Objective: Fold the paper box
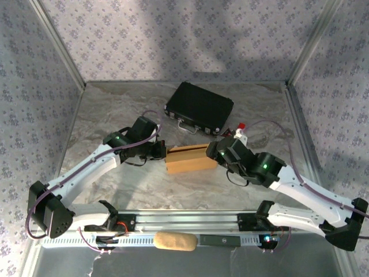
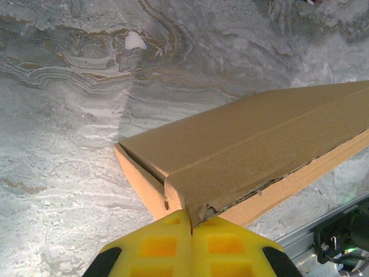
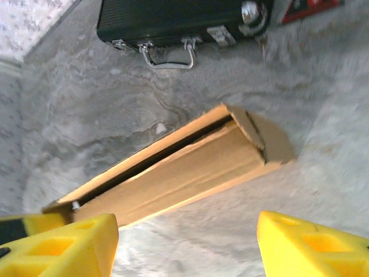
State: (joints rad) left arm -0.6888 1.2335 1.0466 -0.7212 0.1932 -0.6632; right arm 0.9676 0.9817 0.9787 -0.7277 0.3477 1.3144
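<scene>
1. A long, flat, tan-brown cardboard paper box (image 1: 190,160) is held up in the middle of the overhead frame above the grey marble-patterned table (image 1: 115,173), between the two arms.
2. The left gripper (image 1: 161,152) is meeting the box's left end. In the left wrist view its yellow fingers (image 2: 155,248) are pressing together at the bottom edge of the frame. They are clenching the near corner of the paper box (image 2: 248,144), which is running from there towards the right edge of the frame.
3. The right gripper (image 1: 218,153) is sitting just beside the box's right end. In the right wrist view the right gripper (image 3: 187,225) is standing released, with its yellow fingers (image 3: 63,245) spread wide in the lower corners and touching nothing.
4. In that view the paper box (image 3: 173,173) is running diagonally across the centre. A dark slit is gaping along its upper side, and an end flap is sticking out at the right.
5. A black rectangular hard case with metal latches (image 1: 199,108) is resting above the box in the overhead frame, well apart from it. It is also running along the top of the right wrist view (image 3: 173,20).
6. A red and black object is lying to the right of the case.
</scene>
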